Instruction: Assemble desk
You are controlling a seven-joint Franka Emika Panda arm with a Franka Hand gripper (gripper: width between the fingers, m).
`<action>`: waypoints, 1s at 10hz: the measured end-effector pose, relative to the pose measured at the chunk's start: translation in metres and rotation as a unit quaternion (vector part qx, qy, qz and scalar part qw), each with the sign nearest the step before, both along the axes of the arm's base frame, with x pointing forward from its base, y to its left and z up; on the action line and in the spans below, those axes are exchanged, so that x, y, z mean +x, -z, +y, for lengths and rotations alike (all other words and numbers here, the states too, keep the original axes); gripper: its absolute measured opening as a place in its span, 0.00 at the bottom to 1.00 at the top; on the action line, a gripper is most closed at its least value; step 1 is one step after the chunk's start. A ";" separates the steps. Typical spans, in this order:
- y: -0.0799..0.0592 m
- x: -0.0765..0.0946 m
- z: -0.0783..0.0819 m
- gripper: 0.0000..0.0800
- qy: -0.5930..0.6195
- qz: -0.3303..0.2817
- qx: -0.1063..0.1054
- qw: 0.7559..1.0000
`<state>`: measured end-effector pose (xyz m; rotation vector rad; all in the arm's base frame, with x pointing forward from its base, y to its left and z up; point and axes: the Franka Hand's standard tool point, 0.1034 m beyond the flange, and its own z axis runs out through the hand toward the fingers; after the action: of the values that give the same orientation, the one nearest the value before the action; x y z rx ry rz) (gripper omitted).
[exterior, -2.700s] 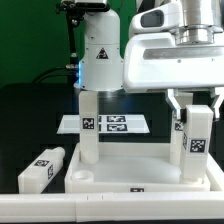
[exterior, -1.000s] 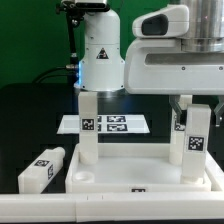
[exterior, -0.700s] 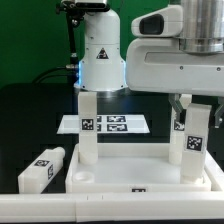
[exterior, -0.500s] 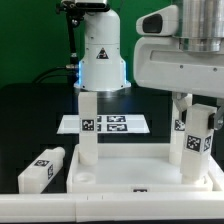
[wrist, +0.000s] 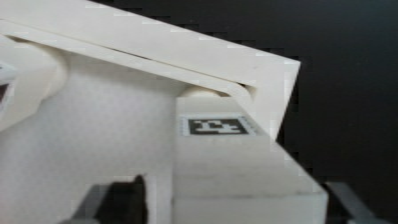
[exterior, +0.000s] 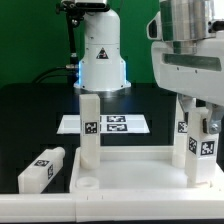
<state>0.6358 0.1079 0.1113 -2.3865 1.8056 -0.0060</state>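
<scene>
The white desk tabletop lies flat at the front with its legs pointing up. One leg stands in the socket on the exterior view's left and another stands at the back on the right. My gripper is shut on the front right leg, which stands upright in its corner. In the wrist view my gripper has that tagged leg between its two dark fingers, above the tabletop. A loose leg lies on the table to the left.
The marker board lies flat behind the tabletop. The robot's white base stands at the back. A white ledge runs along the front edge.
My fingers have stayed shut on the front right leg. My wrist has since turned about the leg, and the leg's tag now faces more to the left.
</scene>
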 end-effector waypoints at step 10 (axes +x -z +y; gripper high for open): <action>-0.008 0.005 0.012 0.81 -0.595 -0.051 -0.079 0.798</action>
<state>0.6406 0.1200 0.1190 -3.0816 0.0089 -0.1406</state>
